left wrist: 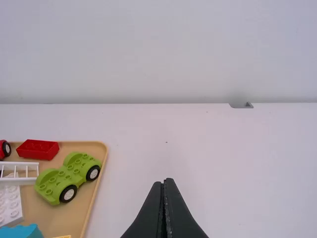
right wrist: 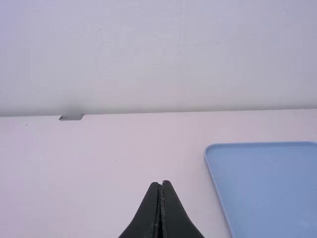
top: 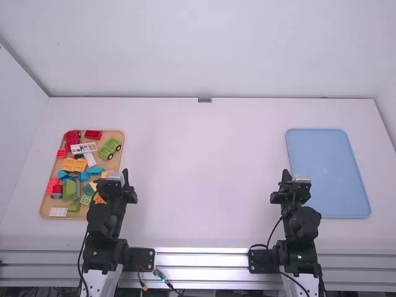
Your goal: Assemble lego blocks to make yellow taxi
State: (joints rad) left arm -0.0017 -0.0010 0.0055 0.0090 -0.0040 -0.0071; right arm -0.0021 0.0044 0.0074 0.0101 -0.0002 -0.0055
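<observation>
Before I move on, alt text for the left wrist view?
The left gripper, shut and empty, hovers over a white table near a tan tray. It holds a green wheeled car base, a red brick, a white ladder-like frame, a white studded plate and a blue piece.

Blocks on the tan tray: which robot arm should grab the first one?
Left, I think. The left gripper is right by the tan tray with the blocks, and it holds nothing. The right gripper is empty too, but it's far across the table, by the blue tray.
</observation>
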